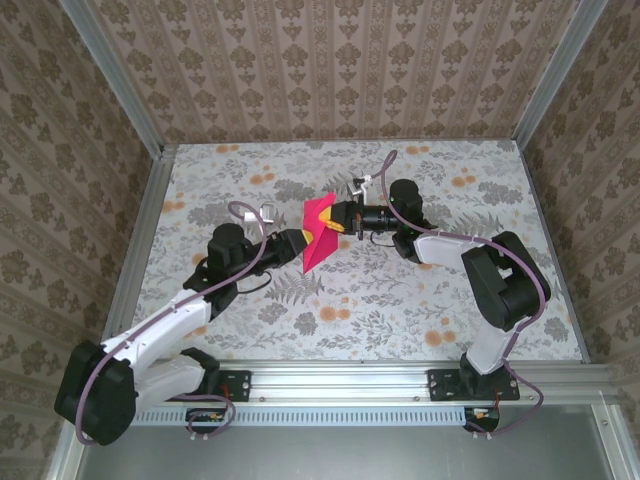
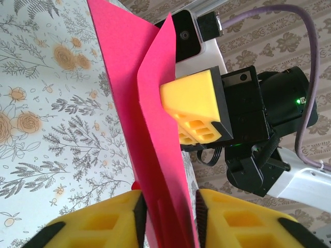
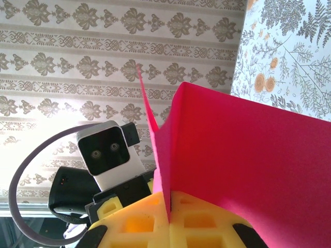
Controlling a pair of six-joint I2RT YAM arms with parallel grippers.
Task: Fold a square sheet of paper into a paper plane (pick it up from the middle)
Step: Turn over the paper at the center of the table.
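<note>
Top view, right gripper: closed on the square sheet of paper, which sticks out past its fingertips toward the left gripper.
Top view, left gripper: its tips meet the left edge of the sheet from the opposite side, so the paper sits between the two grippers, lifted off the table.
Top view, paper: magenta-red, folded, standing on edge with an upper flap and a narrower lower tip.
Top view, arms: both reach inward and face each other nose to nose; the right forearm lies nearly level.
Left wrist view, left gripper: yellow pads set narrow, one on each side of the paper; a firm pinch cannot be told.
Left wrist view, paper: rises from between the pads as two overlapping layers with a sharp crease.
Left wrist view, right gripper: its yellow pad presses the near face of the sheet, just above the left pads.
Right wrist view, right gripper: pads shut together, with the paper caught in the seam.
Right wrist view, paper: one broad flap spreads to the right, and a thin edge stands straight up.
Right wrist view, left arm's camera housing: just beyond the fingertips, to the left of the fold.
</note>
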